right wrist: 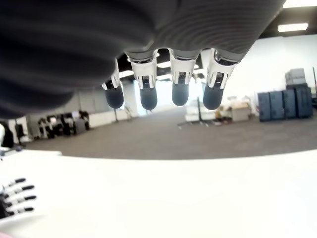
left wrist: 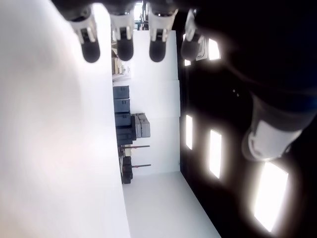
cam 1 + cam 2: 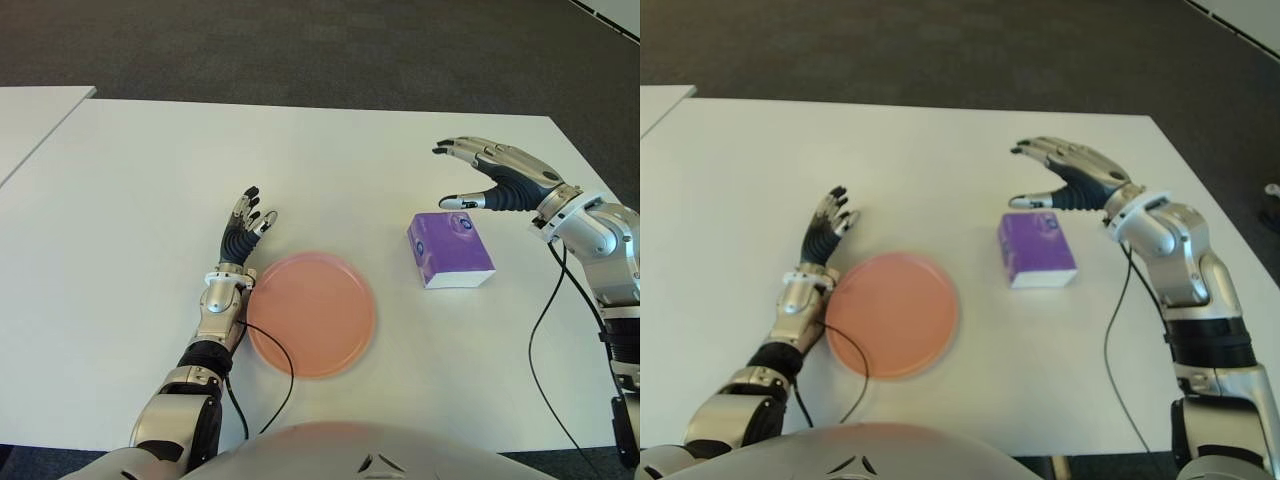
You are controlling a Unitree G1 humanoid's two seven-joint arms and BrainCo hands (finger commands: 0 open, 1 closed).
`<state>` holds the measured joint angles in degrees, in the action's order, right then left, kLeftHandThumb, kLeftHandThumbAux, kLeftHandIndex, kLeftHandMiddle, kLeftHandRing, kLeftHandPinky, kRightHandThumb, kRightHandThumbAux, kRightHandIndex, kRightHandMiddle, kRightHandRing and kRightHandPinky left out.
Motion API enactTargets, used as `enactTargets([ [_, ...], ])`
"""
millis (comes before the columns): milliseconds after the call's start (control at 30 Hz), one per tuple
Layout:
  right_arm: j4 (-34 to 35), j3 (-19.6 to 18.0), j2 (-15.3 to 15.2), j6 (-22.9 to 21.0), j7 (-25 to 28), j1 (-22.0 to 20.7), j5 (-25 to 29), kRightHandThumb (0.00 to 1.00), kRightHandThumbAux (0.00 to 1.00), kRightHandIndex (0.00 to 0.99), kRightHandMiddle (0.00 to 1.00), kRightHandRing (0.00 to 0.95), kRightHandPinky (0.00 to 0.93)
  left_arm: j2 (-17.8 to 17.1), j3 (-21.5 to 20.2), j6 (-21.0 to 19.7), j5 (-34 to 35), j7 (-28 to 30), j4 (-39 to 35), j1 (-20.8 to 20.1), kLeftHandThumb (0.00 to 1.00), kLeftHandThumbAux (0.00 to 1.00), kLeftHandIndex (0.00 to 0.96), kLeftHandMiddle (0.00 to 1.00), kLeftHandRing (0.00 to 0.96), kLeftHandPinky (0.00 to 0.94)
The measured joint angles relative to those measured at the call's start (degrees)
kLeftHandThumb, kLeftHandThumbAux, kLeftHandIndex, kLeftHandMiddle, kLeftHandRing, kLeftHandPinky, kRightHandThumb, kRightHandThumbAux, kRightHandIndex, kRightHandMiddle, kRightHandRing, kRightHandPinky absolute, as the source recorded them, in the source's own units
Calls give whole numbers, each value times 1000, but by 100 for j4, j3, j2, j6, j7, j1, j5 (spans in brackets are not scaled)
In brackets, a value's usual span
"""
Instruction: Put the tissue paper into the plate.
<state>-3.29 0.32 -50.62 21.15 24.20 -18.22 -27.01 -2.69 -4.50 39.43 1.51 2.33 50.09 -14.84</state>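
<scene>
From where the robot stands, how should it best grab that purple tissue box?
Probably from above, across its two long sides. The tissue box lies flat on the table, right of the pink plate. The open right hand hovers just behind it; the left hand shows left of the plate.

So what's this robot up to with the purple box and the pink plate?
The robot is meant to put the tissue pack into the pink plate. The pack lies on the white table, to the right of the plate and apart from it. The right hand hovers open just beyond the pack, not touching it. The left hand shows open beside the plate's left edge, holding nothing.
</scene>
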Motion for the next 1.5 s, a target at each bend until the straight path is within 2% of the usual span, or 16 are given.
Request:
enactTargets([
  [233, -1105, 415, -26, 533, -265, -152, -317, 333, 178, 0, 0, 0, 0, -1, -32, 51, 28, 54, 82, -34, 0, 580, 0, 0, 0, 0],
  [333, -1333, 554, -26, 651, -266, -154, -366, 314, 187, 0, 0, 0, 0, 0, -57, 74, 58, 60, 118, -55, 0, 581, 0, 0, 0, 0],
  [933, -1549, 731, -187, 916, -261, -151, -390, 190, 247, 0, 0, 0, 0, -5, -125, 97, 182, 240, 211, -100, 0, 582, 0, 0, 0, 0],
  [1500, -2028, 830, -101, 1068, -440, -127, -373, 175, 251, 0, 0, 0, 0, -8, -126, 71, 189, 262, 202, -96, 0, 588, 0, 0, 0, 0],
])
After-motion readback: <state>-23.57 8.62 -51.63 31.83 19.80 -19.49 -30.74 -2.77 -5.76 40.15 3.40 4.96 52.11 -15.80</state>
